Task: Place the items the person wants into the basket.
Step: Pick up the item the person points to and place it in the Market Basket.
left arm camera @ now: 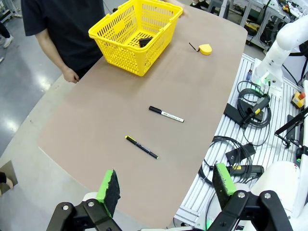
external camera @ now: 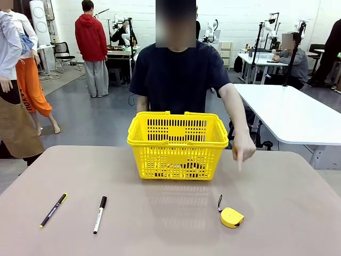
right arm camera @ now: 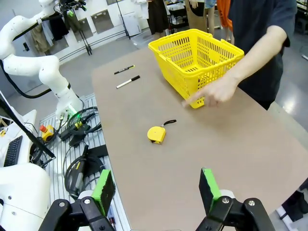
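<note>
In the front view, the yellow basket stands on the brown table, at the far side, just before the person in a dark navy T-shirt. The person's hand is stretched to the right of the basket, with one finger pointing down at the table. The yellow tape measure lies on the table nearer to the robot, below this finger and apart from it, its black strap toward the basket. Two pens lie at the left, well apart from the basket.

In the left wrist view, the left gripper hangs above the near edge of the table with its green pads wide apart, and nothing is between them. A dark object lies inside the basket; I cannot tell what it is. The tape measure lies right of the basket, on the bare table.

In the right wrist view, the right gripper is also spread wide and holds nothing. The tape measure lies ahead of it, between the gripper and the pointing hand, which is just beside the basket's corner.
</note>
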Tool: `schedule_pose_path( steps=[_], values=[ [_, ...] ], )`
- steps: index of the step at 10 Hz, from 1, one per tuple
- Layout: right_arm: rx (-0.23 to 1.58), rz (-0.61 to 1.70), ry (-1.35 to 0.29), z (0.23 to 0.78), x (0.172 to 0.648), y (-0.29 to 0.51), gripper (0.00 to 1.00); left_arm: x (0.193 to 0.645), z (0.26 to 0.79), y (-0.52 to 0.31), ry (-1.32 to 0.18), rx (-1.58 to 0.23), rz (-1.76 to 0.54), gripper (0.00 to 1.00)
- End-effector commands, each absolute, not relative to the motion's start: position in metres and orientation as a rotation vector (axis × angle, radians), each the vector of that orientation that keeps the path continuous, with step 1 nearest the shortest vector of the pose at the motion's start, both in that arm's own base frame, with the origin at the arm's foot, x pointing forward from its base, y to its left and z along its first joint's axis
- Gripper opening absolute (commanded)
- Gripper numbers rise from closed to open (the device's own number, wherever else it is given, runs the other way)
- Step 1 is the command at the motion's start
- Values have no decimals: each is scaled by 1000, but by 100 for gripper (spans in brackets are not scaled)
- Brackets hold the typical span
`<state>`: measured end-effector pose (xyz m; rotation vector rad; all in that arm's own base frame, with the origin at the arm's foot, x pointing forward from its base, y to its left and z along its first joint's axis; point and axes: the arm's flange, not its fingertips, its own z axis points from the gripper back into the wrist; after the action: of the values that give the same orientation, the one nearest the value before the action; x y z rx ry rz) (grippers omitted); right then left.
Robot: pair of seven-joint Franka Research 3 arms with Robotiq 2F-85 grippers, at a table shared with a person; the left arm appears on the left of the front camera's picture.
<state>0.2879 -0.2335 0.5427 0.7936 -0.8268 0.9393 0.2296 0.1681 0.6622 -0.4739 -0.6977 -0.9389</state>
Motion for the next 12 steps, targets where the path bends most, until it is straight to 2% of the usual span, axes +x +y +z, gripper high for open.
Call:
schedule_pose_path(
  steps=[1,10,12],
  values=[
    [802,952,-834,545,288,-238,93,228,662,169,-714,-483,-960,100],
    [794,940,-827,543,288,-233,93,228,662,169,-714,-483,-960,100],
    [609,971,-606,567,283,-146,93,228,662,169,-714,-483,-960,100]
  ],
)
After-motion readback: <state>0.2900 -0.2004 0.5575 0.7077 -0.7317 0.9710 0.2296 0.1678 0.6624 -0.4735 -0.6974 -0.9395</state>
